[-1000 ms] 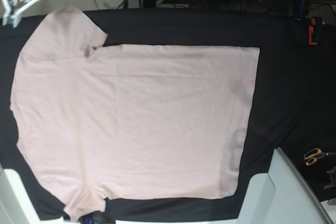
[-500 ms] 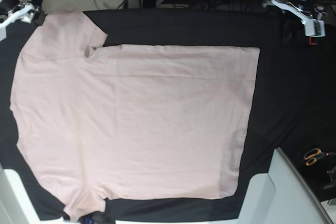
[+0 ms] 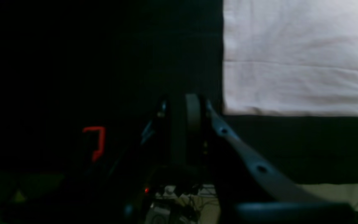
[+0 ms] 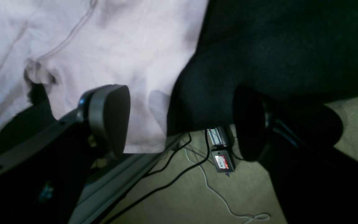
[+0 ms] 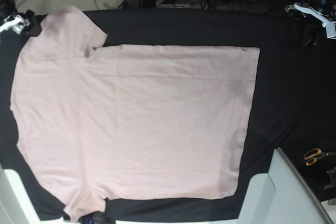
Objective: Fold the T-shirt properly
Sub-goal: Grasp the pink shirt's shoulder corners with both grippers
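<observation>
The pale pink T-shirt (image 5: 131, 119) lies flat on the black table cloth (image 5: 283, 77), collar side at the left and hem at the right. My right gripper (image 4: 179, 124) is open and empty. It is down at table level at the far left corner (image 5: 18, 23), over the edge of the upper sleeve (image 4: 104, 46). My left gripper (image 3: 182, 109) is dim, its jaws are slightly open, and it holds nothing. It sits at the far right (image 5: 304, 22), just off the hem corner (image 3: 291, 62).
Orange-handled scissors (image 5: 315, 156) lie at the right edge. A red clamp (image 3: 95, 143) sits near my left gripper. A pale grey box (image 5: 283, 192) stands at the near right corner. Cables and floor (image 4: 197, 174) lie beyond the far table edge.
Both arms came down from the far edge. The right one moved to the upper sleeve. The left one swung further right, off the hem corner. The shirt has not moved.
</observation>
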`<move>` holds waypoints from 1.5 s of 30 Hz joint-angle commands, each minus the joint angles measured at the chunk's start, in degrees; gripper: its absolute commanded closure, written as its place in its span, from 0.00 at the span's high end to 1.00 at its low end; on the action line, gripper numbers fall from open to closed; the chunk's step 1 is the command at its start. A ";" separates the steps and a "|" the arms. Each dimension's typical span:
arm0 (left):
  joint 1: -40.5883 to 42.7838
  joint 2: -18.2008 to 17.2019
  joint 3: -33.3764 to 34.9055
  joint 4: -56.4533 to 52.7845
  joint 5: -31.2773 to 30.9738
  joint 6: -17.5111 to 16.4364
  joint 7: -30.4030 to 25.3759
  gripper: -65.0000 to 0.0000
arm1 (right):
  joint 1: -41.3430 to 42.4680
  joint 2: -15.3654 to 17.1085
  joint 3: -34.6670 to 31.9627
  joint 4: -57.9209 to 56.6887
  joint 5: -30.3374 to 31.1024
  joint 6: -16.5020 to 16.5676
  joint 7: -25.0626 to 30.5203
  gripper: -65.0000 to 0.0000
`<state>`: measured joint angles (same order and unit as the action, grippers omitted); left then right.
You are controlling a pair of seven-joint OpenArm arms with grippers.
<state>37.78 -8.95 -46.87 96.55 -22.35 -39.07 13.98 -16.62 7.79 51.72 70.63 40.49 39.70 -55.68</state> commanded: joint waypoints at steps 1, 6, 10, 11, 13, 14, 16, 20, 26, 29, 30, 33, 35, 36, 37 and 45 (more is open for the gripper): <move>0.59 -0.59 -0.64 0.63 -0.73 -0.36 -1.36 0.14 | 0.23 0.78 -1.48 0.45 0.26 0.30 -0.36 0.75; -0.37 -0.50 -0.29 0.28 -0.82 -0.36 -1.36 0.14 | 0.14 -0.89 -5.09 0.80 0.35 0.30 -0.54 0.74; -2.31 0.47 -0.20 -1.21 -0.90 -0.36 -1.27 0.14 | 0.14 -1.59 -5.61 0.36 0.26 0.30 -0.54 0.55; -2.92 0.73 -0.29 -1.48 -0.90 -0.36 -1.27 0.14 | 0.14 -1.59 -5.61 0.36 0.26 0.30 -0.45 0.51; -3.45 1.43 -0.20 -2.27 -0.99 -0.36 -1.27 0.14 | 0.14 -1.59 -5.61 0.36 0.26 0.30 -0.54 0.45; -3.71 1.87 -0.20 -2.44 -0.99 -0.36 -1.27 0.14 | 0.14 -1.59 -5.61 0.36 0.17 0.30 -0.54 0.42; -4.68 3.10 0.15 -2.71 -1.08 -0.93 -1.19 0.15 | 0.14 -1.51 -5.61 0.36 -0.01 0.30 -0.54 0.35; -4.86 3.46 2.52 -5.52 -7.94 -0.93 -1.19 0.16 | 0.14 -1.51 -5.61 0.27 -0.18 0.30 -0.54 0.00; -5.38 1.87 5.60 -13.17 -15.50 -0.93 -1.19 0.48 | 0.05 -1.33 -5.61 0.27 -0.18 0.30 -0.54 0.02; -8.02 1.87 5.86 -17.39 -15.15 -0.93 -1.19 0.51 | -0.04 -1.24 -5.70 0.27 -0.27 0.30 -0.54 0.01; -8.90 1.87 6.48 -19.32 -15.15 -0.93 -1.19 0.51 | -0.04 -1.24 -5.70 0.27 -0.27 0.30 -0.54 0.01; -11.63 1.79 7.62 -23.28 -15.06 -0.93 -1.19 0.51 | -0.04 -1.15 -5.70 0.27 -0.27 0.30 -0.54 0.01; -12.94 1.87 8.76 -25.21 -15.06 -0.93 -1.19 0.51 | -0.04 -1.15 -5.70 0.27 -0.27 0.30 -0.54 0.01; -13.47 1.87 9.29 -26.18 -15.06 -0.93 -1.19 0.51 | -0.04 -1.07 -5.70 0.27 -0.27 0.30 -0.54 0.01; -14.18 1.87 9.73 -27.23 -15.06 -0.93 -1.19 0.51 | -0.04 -1.07 -5.70 0.27 -0.27 0.30 -0.54 0.01; -18.57 1.87 12.45 -34.44 -15.06 -0.93 -1.19 0.51 | -0.04 -1.07 -5.70 0.27 -0.27 0.30 -0.54 0.01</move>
<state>18.87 -6.57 -34.35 61.82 -37.56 -39.53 12.67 -16.53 5.80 45.84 70.24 39.83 39.70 -56.42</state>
